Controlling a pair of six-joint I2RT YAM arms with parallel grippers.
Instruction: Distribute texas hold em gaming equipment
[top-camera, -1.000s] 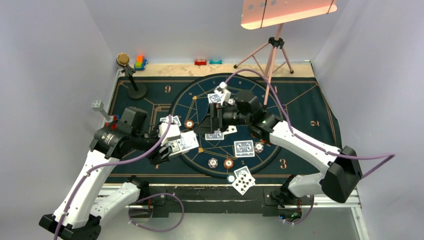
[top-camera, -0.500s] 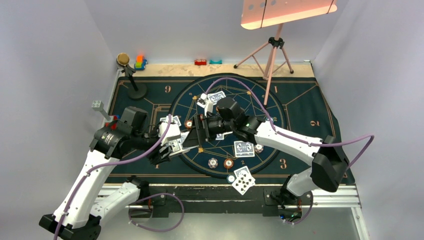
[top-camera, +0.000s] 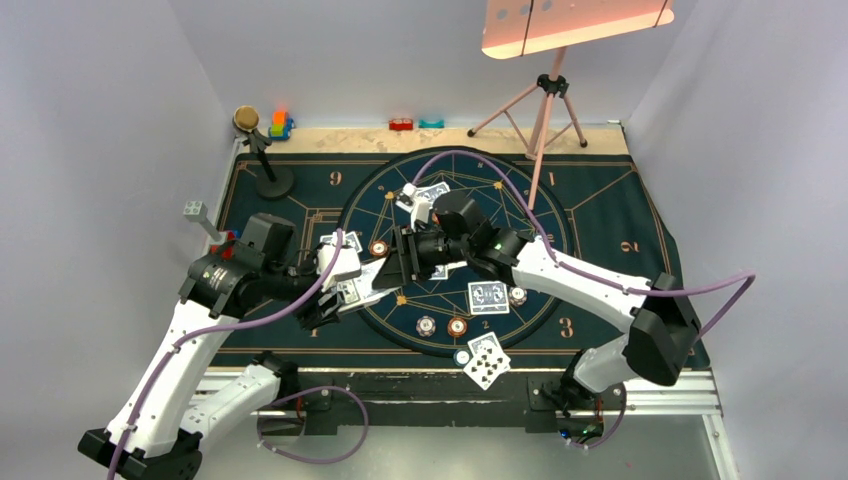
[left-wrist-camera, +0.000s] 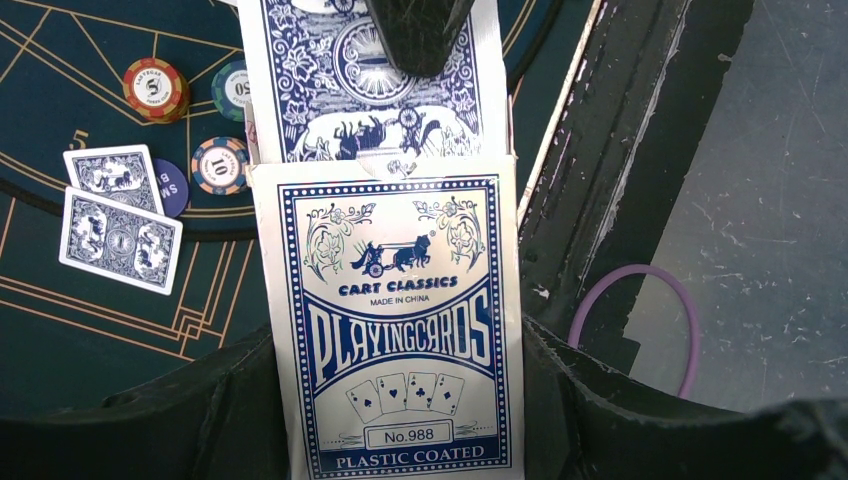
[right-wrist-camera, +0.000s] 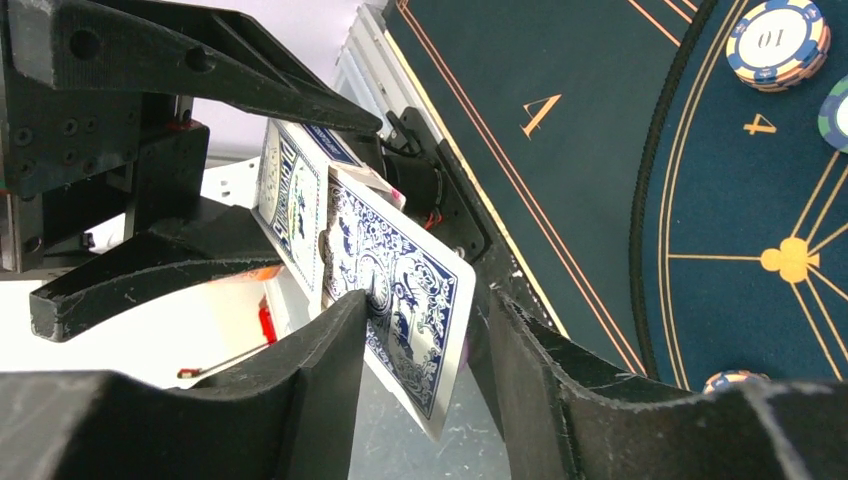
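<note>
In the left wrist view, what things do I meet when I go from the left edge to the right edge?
From the left: two face-down cards → chip marked 10 → card box → purple cable loop.

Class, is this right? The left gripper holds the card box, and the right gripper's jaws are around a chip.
No: the right gripper has its jaws around a card sticking out of the box, not a chip, as the right wrist view shows. The rest stands.

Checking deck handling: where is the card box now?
Top view, left of centre: card box clamped in the left pincer, right pincer around a card sticking out of it.
</note>
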